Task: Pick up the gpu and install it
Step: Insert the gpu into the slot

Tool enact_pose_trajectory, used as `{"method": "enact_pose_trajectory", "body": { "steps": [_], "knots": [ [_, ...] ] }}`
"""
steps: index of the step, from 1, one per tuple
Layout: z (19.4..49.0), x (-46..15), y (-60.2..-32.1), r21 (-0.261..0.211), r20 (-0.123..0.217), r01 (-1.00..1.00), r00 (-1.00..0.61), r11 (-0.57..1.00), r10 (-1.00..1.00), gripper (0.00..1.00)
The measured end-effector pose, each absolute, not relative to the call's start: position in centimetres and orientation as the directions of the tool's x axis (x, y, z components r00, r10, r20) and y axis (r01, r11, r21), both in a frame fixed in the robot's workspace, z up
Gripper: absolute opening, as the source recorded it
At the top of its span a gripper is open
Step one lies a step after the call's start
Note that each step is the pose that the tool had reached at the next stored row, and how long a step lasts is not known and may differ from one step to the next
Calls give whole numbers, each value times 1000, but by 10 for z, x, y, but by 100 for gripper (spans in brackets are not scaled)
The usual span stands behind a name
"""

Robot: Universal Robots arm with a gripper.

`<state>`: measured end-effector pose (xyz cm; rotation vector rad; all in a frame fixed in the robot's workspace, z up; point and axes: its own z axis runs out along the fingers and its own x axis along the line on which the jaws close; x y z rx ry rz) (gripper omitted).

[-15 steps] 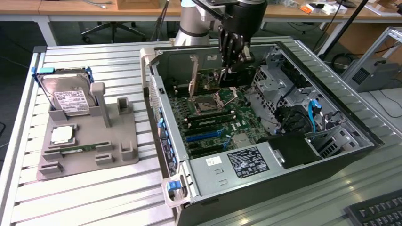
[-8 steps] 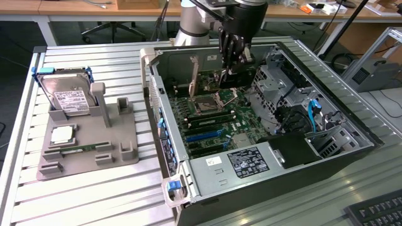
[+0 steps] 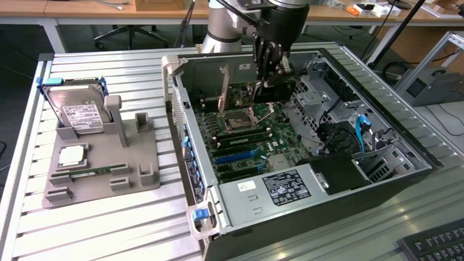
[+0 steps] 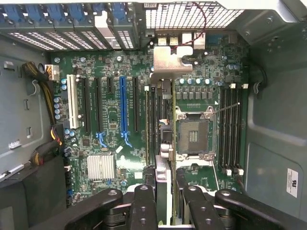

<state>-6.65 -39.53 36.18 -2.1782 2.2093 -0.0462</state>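
The gripper (image 3: 267,81) hangs inside the open computer case (image 3: 406,163), its fingers (image 3: 270,57) pinching the gpu (image 3: 264,92) by the upper edge, so the card hangs on edge above the motherboard (image 3: 243,141) without touching it. In the exterior view the gpu sits toward twelve o'clock of the case interior, its green board and dark cooler just below the fingertips, beside the bare CPU socket (image 3: 236,119). From the wrist view the gpu (image 4: 163,124) is seen edge-on, a thin strip running away from the fingers (image 4: 144,206), with its silver end bracket (image 4: 170,60) at the far end near the case's rear grille (image 4: 192,17). It lines up between the black expansion slots (image 4: 136,105) and the CPU socket (image 4: 194,136); the blue slot (image 4: 123,108) lies a little farther from it, and a finned silver heatsink (image 4: 100,167) lies beyond that, near seven o'clock of the board. The memory slots (image 4: 230,129) sit on the other side of the socket. On the slatted bench (image 3: 108,234), at nine o'clock from the case in the exterior view, a grey parts holder (image 3: 145,179) carries a hard drive (image 3: 83,117) standing upright, a processor chip (image 3: 73,156) lying flat, and a narrow green memory stick (image 3: 91,171) set on edge.
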Motion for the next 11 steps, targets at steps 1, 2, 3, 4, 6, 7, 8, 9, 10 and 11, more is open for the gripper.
{"method": "enact_pose_trajectory", "body": {
  "steps": [1,2,3,4,6,7,8,9,10,11],
  "knots": [
    [361,-67,-396,-48,-7,-999,-14,14,-1000,27],
    [361,-67,-396,-48,-7,-999,-14,14,-1000,27],
    [361,-67,-396,-48,-7,-999,-14,14,-1000,27],
    [360,-67,-396,-48,-7,-999,-14,14,-1000,27],
    [359,-67,-396,-48,-7,-999,-14,14,-1000,27],
    [359,-67,-397,-48,-7,-999,-14,14,-1000,27],
    [359,-66,-397,-48,-7,-999,-14,14,-1000,27],
    [358,-66,-397,-48,-7,-999,-14,14,-1000,27],
    [358,-66,-397,-48,-7,-999,-14,14,-1000,27],
    [357,-67,-397,-48,-7,-999,-14,14,-1000,27]
  ]
}}
